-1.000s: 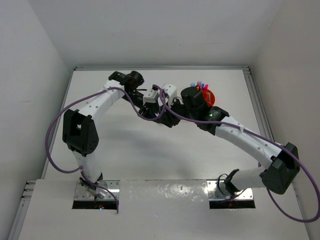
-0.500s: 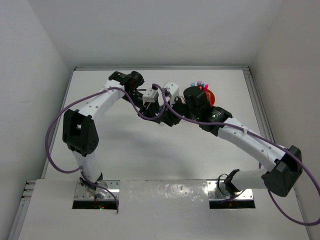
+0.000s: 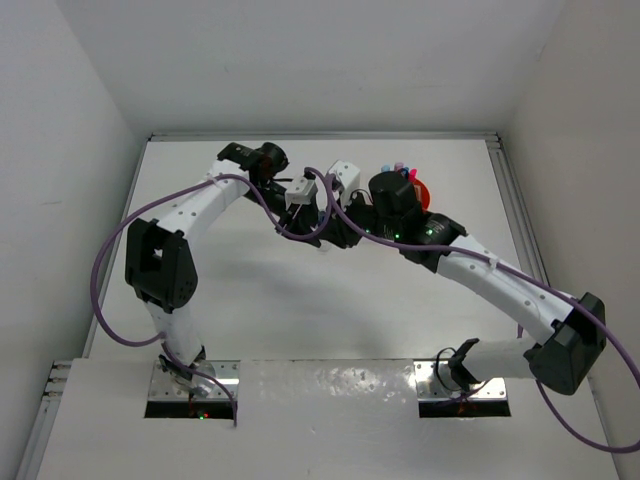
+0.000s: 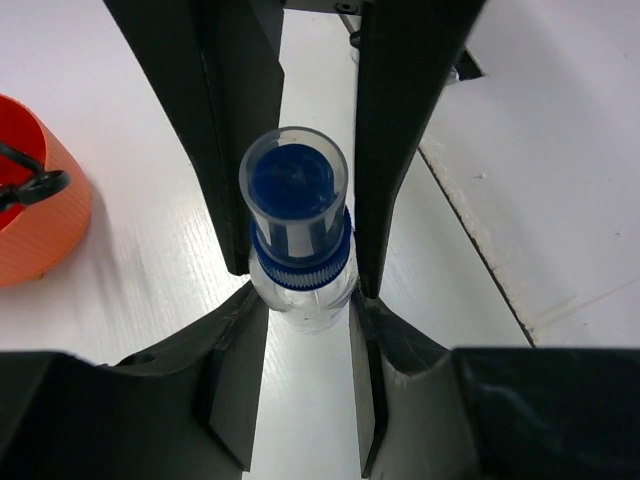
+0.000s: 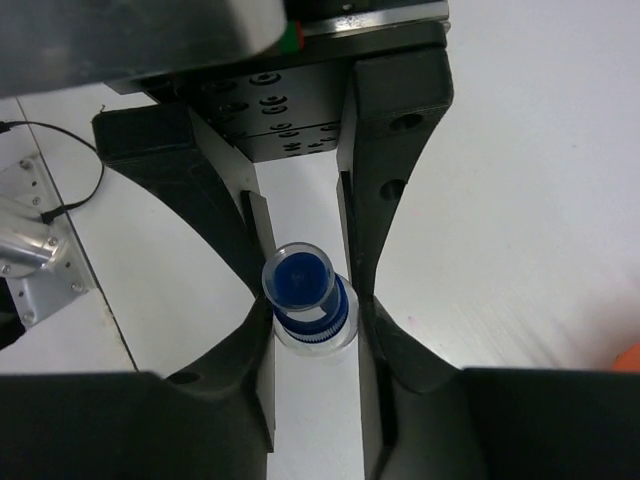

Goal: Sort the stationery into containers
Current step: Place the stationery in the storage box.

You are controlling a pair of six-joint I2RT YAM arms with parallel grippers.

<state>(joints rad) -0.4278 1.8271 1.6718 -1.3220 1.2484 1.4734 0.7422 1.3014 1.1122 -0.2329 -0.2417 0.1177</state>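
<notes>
**Ana:** Left wrist view first. What sits closest?

**Ben:** The left gripper. Its two fingers are pinching the clear body of a small bottle just below the blue cap, and the cap top faces the lens.

**Ana:** And just past that?

**Ben:** The other arm's fingers reach in from the opposite side, one on each side of the cap's ribbed collar and close against it. Beyond, at the left edge, an orange tub stands on the white table, with a black loop hanging over its rim.

**Ana:** Does the right wrist view settle the right gripper?

**Ben:** Not quite. Its fingers flank the bottle's body very narrowly, but I cannot tell whether they are pressing it or only standing beside it.

**Ana:** From above?

**Ben:** Both arms arch in from the near edge, and the grippers meet nose to nose past mid-table with the bottle hidden between them. The tub is just behind the right wrist, farther back and to the right, with markers standing in it, pink and blue caps up.
</notes>
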